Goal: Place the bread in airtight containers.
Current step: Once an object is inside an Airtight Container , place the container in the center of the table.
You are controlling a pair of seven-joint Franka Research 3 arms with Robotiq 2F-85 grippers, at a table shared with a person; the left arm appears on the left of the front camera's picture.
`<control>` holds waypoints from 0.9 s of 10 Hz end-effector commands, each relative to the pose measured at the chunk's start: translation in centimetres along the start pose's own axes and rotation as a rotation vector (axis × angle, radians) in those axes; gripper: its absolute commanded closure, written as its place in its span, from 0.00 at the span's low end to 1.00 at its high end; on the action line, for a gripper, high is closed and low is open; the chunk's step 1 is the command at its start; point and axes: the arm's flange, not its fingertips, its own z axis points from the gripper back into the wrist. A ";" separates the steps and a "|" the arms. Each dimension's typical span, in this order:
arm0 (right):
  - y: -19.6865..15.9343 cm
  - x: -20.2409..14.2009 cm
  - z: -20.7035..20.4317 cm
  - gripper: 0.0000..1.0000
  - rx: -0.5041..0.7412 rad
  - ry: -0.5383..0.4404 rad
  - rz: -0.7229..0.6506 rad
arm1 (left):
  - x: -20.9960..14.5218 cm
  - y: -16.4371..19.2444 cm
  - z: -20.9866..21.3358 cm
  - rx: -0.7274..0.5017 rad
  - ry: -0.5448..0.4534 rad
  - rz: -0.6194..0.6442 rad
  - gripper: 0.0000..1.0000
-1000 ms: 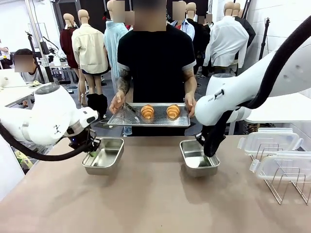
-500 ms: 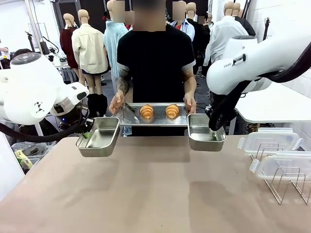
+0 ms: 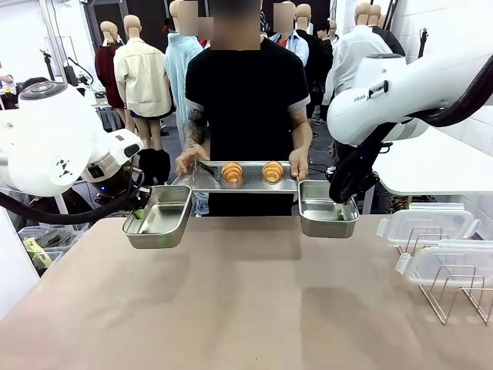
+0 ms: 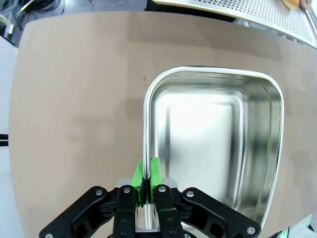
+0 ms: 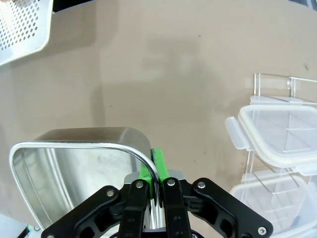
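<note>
A person at the far side holds a perforated steel tray point(image 3: 206, 179) carrying the bread: two golden croissants point(image 3: 233, 173) point(image 3: 273, 171). Both airtight containers hang above the table, lidless and empty. My left gripper point(image 3: 139, 215) is shut on the left rim of the left container point(image 3: 159, 218), left of the tray. In the left wrist view its green pads point(image 4: 154, 173) pinch that rim of the container point(image 4: 213, 144). My right gripper point(image 3: 340, 206) is shut on the rim of the right container point(image 3: 325, 212), right of the tray. The right wrist view shows the gripper point(image 5: 157, 171) clamping the container point(image 5: 74, 168).
Two clear white-rimmed lids point(image 3: 427, 223) point(image 3: 454, 262) rest on a wire rack point(image 3: 454, 304) at the table's right edge. The brown table point(image 3: 246, 308) lies below the raised pans. The person's hands point(image 3: 299, 163) grip the tray's ends.
Both arms have lifted their containers off the table and carried them back to either side of the tray. The person's tray has stayed between them, shifting only slightly.
</note>
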 end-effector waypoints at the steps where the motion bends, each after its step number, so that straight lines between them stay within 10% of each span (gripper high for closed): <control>1: -0.1 -0.5 0.1 1.00 0.006 -0.022 0.004 | 0.1 0.3 0.2 0.000 -0.008 -0.003 1.00; 9: -0.1 -0.5 0.1 1.00 0.006 -0.022 0.004 | 0.1 0.3 0.2 0.000 -0.008 -0.003 1.00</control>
